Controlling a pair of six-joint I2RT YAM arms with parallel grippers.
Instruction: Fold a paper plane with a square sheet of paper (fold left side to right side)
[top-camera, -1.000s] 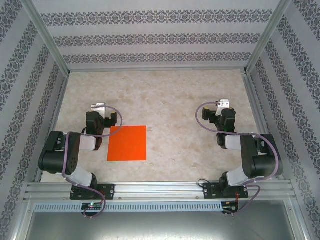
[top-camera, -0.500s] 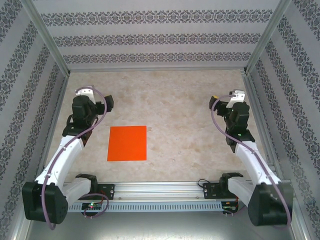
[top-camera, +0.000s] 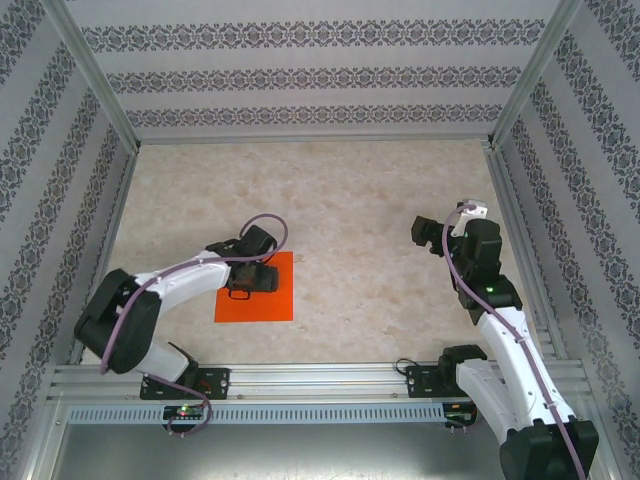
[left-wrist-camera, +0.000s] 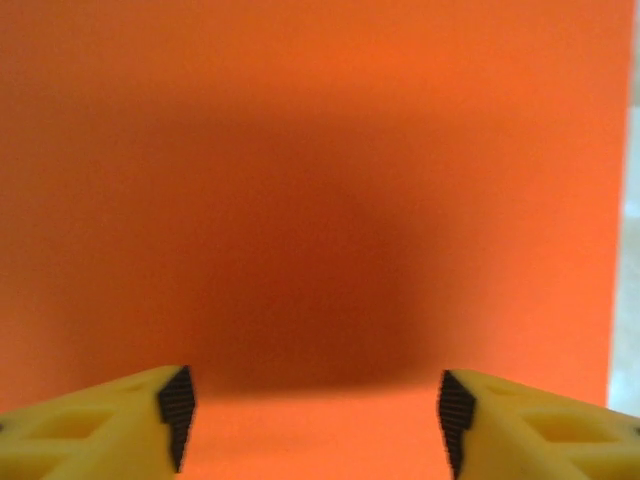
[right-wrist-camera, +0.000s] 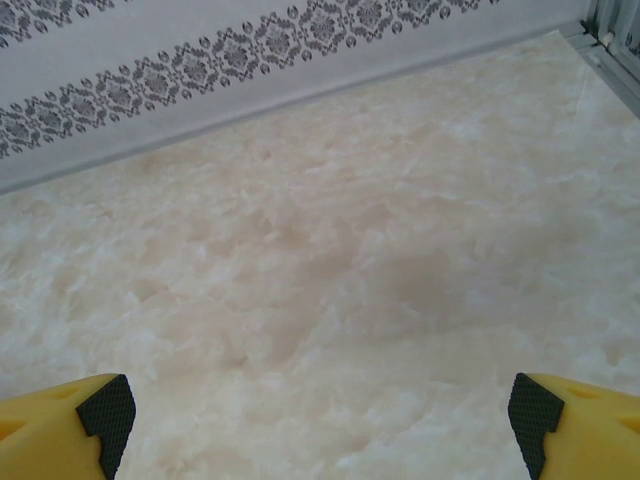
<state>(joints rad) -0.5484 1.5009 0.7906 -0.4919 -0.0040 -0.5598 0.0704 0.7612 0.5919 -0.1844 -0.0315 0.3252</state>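
Left wrist: sheet (left-wrist-camera: 320, 150) under left gripper (left-wrist-camera: 312, 425)

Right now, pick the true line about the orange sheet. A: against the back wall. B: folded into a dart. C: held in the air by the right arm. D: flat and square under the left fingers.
D: the square sheet of paper lies flat on the table, the left fingers spread above it.
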